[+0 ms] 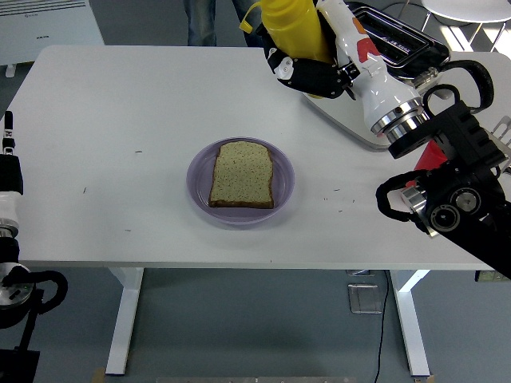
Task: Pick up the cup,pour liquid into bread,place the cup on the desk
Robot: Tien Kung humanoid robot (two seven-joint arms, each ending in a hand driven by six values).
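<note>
One hand (pixel 315 68) grips yellow bottle (pixel 294 28), far edge.

Your right robot hand (pixel 313 70) is raised at about one o'clock, fingers wrapped around a yellow bottle (pixel 294 25). Your left arm (pixel 8 199) rests at nine o'clock.

One head camera is looking forward and down from high on the robot's side, taking in most of the table (pixel 120 120), near edge lying at bottom.
</note>
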